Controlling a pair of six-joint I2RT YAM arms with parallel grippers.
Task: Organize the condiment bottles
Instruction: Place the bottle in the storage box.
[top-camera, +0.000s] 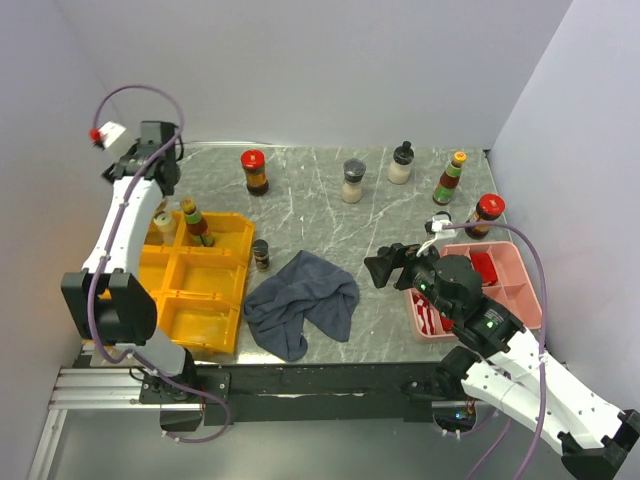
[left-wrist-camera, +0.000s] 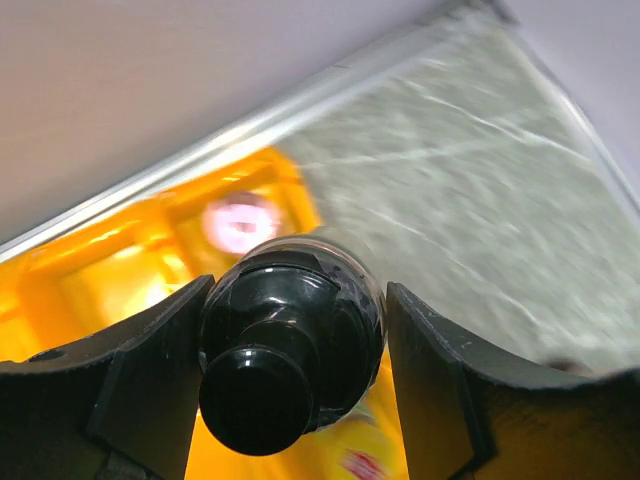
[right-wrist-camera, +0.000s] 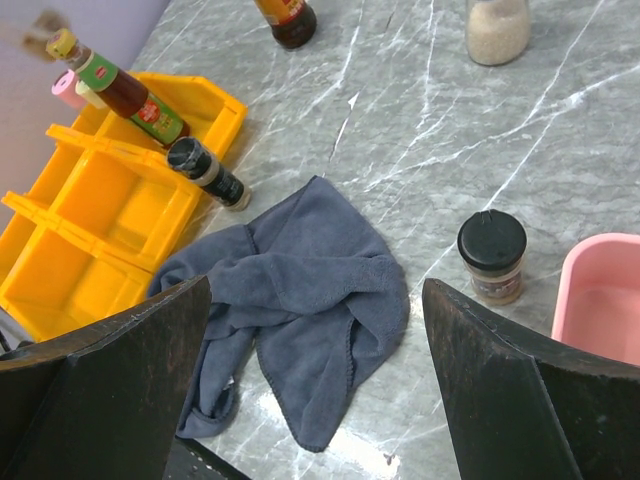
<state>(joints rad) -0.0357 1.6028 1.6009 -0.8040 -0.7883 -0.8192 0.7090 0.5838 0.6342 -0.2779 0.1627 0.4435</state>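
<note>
The left fingers (left-wrist-camera: 140, 385) clench the neck of a black-knobbed bottle (left-wrist-camera: 285, 330), one finger pressed to each side of its glossy cap. Yellow plastic glows beneath it, so the bottle sits over the yellow tray (top-camera: 205, 280) at about 9 o'clock on the counter (top-camera: 320, 215). Whether its base rests in a compartment or hangs above one cannot be told. In the tray's far compartments, a yellow-capped sauce bottle (right-wrist-camera: 125, 95) leans tilted, with a pink-capped jar (right-wrist-camera: 68, 88) just beside it toward 9 o'clock. A small dark jar (top-camera: 261, 253) stands on the counter just beside the tray's 3 o'clock wall.

The right fingers (right-wrist-camera: 110, 385) are released and spread wide with nothing between them. They hang above the counter, pointing toward 9 o'clock, between the grey cloth (top-camera: 305, 300) and the pink tray (top-camera: 520, 290). The cloth lies crumpled near 6 o'clock. A squat black-lidded jar (right-wrist-camera: 491, 255) stands upright just beside the pink tray's rim.

Farther out, along the 12 o'clock side, four stand upright and apart. These are a red-capped bottle (top-camera: 254, 170), a grey-capped jar (top-camera: 353, 180), a pale-filled jar (top-camera: 401, 162) with a black top, and an orange-capped bottle (top-camera: 451, 177). A second red-topped bottle (top-camera: 487, 213) stands near the pink tray's far edge, around 2 o'clock.
</note>
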